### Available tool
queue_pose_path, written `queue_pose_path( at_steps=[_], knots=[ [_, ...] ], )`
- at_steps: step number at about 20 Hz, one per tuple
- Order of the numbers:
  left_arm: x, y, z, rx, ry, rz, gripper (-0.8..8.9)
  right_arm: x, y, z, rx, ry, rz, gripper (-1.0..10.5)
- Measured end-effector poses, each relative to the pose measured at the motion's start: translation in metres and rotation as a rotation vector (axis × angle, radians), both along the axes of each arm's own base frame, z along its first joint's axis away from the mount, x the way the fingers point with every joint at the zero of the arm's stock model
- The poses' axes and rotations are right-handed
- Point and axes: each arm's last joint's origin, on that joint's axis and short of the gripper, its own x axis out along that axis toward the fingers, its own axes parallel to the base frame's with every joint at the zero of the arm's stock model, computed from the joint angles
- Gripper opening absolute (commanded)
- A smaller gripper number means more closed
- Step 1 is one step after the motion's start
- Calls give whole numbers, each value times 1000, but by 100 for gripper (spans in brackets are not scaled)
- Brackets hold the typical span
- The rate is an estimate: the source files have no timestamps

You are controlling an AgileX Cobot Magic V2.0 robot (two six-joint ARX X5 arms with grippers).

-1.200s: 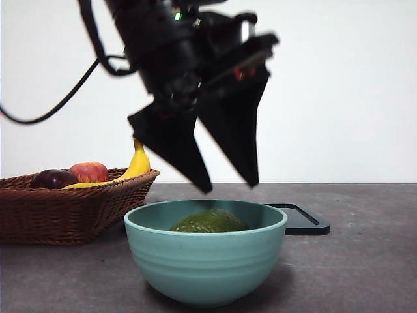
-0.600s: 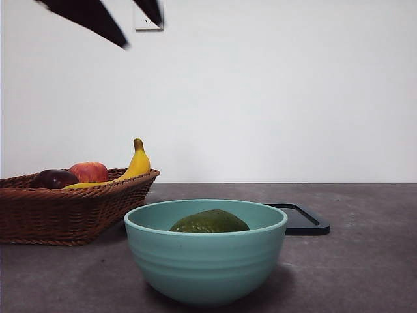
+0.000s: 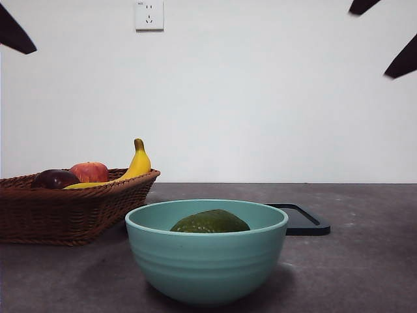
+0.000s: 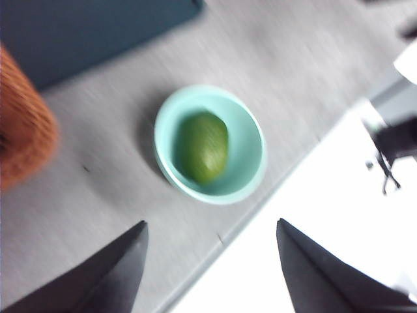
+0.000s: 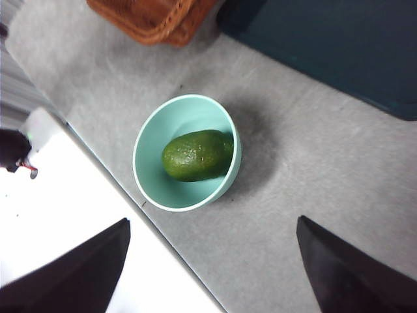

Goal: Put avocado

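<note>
The dark green avocado [image 3: 210,222] lies inside the teal bowl [image 3: 206,261] at the near middle of the table. It also shows in the left wrist view [image 4: 204,147] and in the right wrist view [image 5: 197,154]. My left gripper [image 4: 211,223] is open and empty, high above the bowl; in the front view it is only a black tip [image 3: 13,32] at the top left corner. My right gripper [image 5: 212,220] is also open and empty, high above the bowl; its black tips [image 3: 402,60] show at the top right corner.
A wicker basket [image 3: 65,212] on the left holds a banana [image 3: 137,164], a red apple [image 3: 89,172] and a dark maroon fruit [image 3: 55,178]. A dark flat tray [image 3: 301,220] lies behind the bowl to the right. The table's edge runs close to the bowl [image 5: 163,251].
The left arm that hung open just over the bowl has risen and left to the top left corner. Black tips have come in at the top right. The avocado has stayed in the bowl.
</note>
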Motion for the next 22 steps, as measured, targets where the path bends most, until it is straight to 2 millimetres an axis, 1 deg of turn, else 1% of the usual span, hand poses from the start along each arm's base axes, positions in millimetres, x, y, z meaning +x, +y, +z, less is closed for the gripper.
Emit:
queue_pose_path(
  at_steps=[2, 6, 7, 9, 12, 16, 18, 22],
  knots=[
    [-2, 1, -1, 13, 3, -20, 311, 9, 10, -7, -21, 19, 25, 410],
    [-2, 1, -1, 12, -2, -30, 311, 28, 37, -30, -130, 48, 70, 409],
    [-2, 1, -1, 12, -2, -30, 311, 32, 44, -35, -151, 47, 75, 403],
    [-2, 1, -1, 12, -3, -30, 311, 41, 61, -48, -197, 36, 92, 345],
    [-2, 1, -1, 12, -4, -31, 311, 51, 82, -66, -249, 17, 98, 339],
    [-2, 1, -1, 12, -4, -31, 311, 58, 106, -89, -308, -1, 104, 312],
    [-2, 1, -1, 12, -4, -31, 311, 59, 114, -96, -340, -8, 106, 245],
    [-2, 1, -1, 12, -4, -31, 311, 58, 123, -110, -403, -10, 98, 173]
  ],
)
